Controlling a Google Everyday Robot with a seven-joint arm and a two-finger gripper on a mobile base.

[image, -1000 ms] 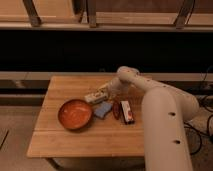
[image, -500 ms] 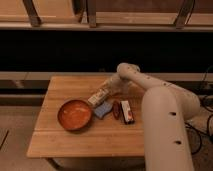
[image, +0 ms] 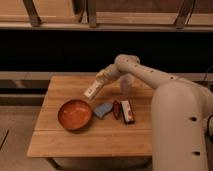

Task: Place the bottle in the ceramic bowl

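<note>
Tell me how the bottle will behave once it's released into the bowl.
Held tilted by the gripper just beyond the ceramic bowl's far-right rim, the bottle looks slim and flat-sided, so it will probably lie down and slide to the centre. It seems small, likely light and stiff.

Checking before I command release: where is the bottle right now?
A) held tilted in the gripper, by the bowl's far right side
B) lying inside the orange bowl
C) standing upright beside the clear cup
A: the gripper grips the bottle at a tilt, outside the ceramic bowl.
</note>
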